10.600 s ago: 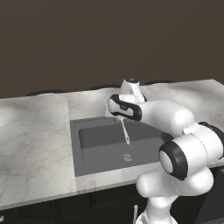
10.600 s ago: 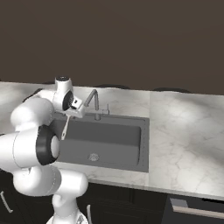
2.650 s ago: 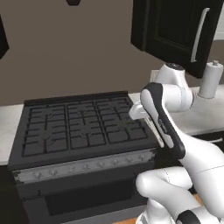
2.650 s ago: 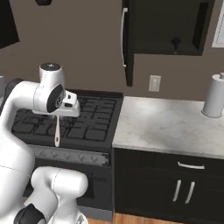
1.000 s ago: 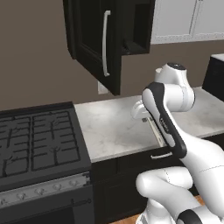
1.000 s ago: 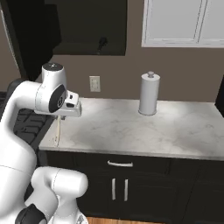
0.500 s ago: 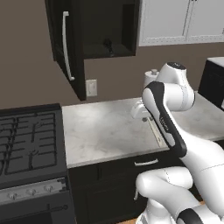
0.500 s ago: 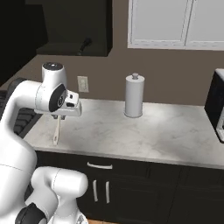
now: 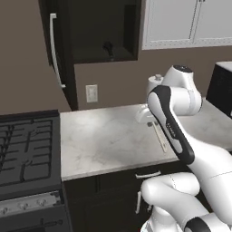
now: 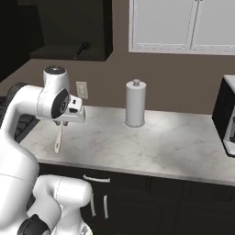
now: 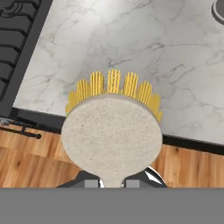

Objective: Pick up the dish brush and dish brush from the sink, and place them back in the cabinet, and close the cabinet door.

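Marble counter [image 10: 151, 142], black cabinet [image 9: 102, 31] open above, jaws pinching cream-headed dish brush [image 11: 112, 133] handle

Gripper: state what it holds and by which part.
The gripper is shut on the cream round-headed dish brush with yellow bristles, gripped at the top of its handle, so the brush hangs head up.

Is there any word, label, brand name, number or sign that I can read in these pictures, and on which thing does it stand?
None: no readable text on the cabinet door, the white cabinets, the wall outlet, the paper towel roll, the stove or the dish brush.
The stove's front knobs are too small to show markings.
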Controlling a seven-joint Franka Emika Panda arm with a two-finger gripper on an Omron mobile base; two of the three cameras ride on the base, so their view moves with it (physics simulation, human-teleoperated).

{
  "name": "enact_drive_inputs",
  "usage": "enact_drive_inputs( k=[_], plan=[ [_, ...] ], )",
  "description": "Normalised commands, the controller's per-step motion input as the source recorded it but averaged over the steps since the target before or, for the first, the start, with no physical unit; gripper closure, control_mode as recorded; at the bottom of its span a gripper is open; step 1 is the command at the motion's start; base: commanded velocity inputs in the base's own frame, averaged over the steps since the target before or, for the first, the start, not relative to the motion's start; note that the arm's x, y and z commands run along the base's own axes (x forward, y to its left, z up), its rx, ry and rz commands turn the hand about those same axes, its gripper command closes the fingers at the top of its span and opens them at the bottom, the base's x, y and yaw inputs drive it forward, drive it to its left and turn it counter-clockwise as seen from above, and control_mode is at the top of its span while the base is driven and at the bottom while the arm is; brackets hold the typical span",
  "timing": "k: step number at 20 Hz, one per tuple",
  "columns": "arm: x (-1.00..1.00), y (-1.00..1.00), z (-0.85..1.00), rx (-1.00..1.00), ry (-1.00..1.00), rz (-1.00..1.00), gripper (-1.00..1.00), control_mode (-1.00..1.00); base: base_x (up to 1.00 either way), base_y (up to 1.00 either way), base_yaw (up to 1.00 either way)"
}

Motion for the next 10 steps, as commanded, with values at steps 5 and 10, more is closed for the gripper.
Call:
enact_drive_inputs(
  k=[5, 10],
  plan=[
    [0.0, 0.0, 0.0, 0.0, 0.0, 0.0, 1.0, 1.0, 0.52, 0.05, 0.0],
    [0.0, 0.0, 0.0, 0.0, 0.0, 0.0, 1.0, 1.0, 0.35, 0.18, 0.0]
  ],
)
